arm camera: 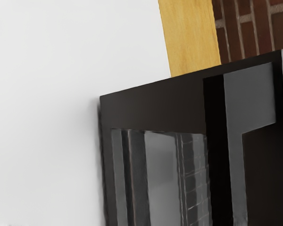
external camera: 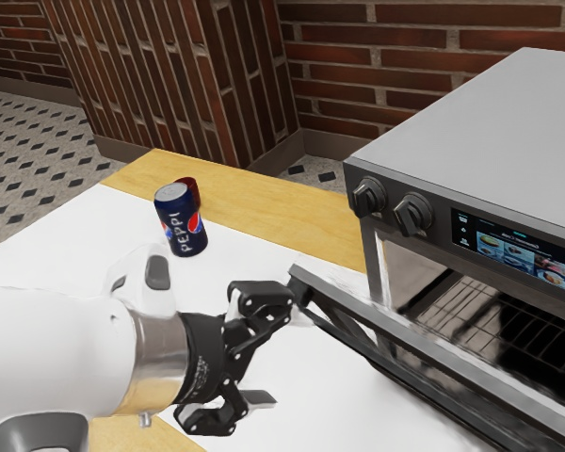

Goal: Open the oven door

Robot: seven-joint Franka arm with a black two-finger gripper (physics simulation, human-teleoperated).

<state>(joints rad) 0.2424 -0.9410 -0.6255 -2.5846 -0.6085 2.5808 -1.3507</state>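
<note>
Hovering over a white-and-wood table (external camera: 254, 195), brick walls (external camera: 334, 55) beyond, the hand (external camera: 286, 356) gapes.

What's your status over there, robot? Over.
Gripper open, by the door's corner. Oven door partway open. Soda can standing apart from the door.

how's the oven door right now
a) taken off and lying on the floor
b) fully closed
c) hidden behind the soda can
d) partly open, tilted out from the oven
d: the door leans outward from the oven, and the rack inside shows above it.
</note>
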